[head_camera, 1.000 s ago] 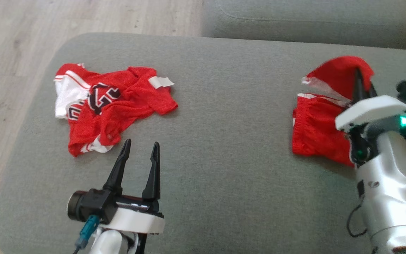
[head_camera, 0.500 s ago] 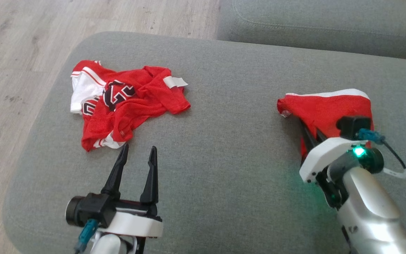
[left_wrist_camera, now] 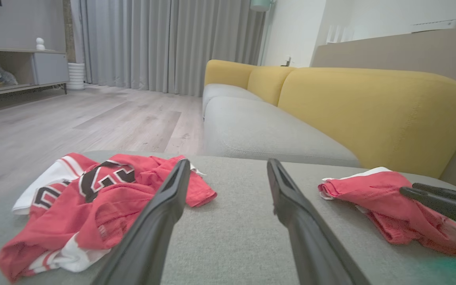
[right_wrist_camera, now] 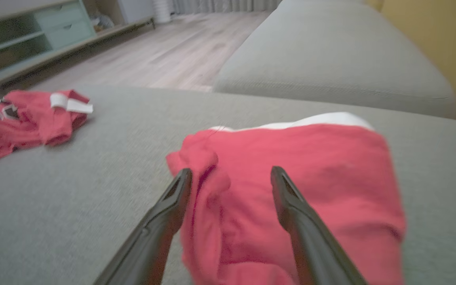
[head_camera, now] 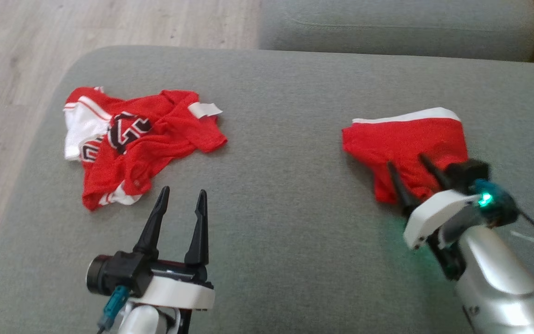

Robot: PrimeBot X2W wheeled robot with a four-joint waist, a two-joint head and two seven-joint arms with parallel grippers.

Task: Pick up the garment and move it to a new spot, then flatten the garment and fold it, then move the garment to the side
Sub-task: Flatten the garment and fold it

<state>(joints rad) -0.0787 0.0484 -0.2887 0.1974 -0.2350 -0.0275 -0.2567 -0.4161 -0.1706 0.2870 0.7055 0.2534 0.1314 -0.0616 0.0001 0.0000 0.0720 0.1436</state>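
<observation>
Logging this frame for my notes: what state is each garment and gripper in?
Red shorts: folded over, lying on the grey cushion, ungripped.
Red jersey: crumpled in a heap, untouched.
Left gripper: open, empty, short of the jersey.
Right gripper: open, fingers over the shorts.

A second ago the right gripper (head_camera: pixel 405 160) had the red shorts (head_camera: pixel 406 139) pinched and hoisted, one half peaked up over its fingers. Now that half is laid over and the shorts lie folded flat on the grey sofa cushion (head_camera: pixel 295 208), white trim (head_camera: pixel 406 116) along the far edge. The fingers have parted, let go and drawn back to the cloth's near edge.
</observation>
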